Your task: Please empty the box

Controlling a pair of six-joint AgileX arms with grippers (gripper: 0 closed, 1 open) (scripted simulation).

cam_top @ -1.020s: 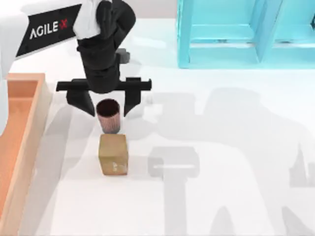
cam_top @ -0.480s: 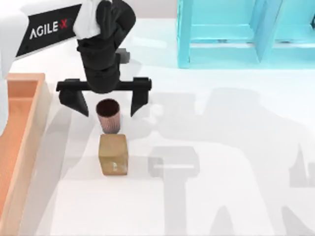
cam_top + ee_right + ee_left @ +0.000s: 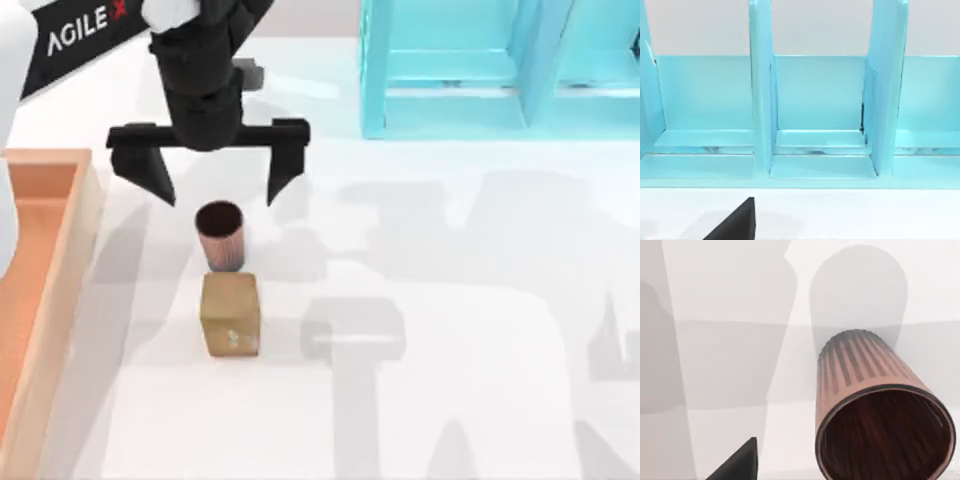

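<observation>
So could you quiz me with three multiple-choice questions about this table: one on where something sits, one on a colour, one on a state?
1. Where does the cup stand?
A. inside the box
B. on the table beside the small block
C. in the shelf unit

2. What colour is the shelf unit?
A. cyan
B. red
C. black

3. How is the left gripper?
A. shut on the cup
B. shut on the block
C. open, above the cup

Answers:
1 B, the cup stands by the block, outside the box.
2 A, its walls are cyan.
3 C, the jaws are spread wide and hold nothing.
</observation>
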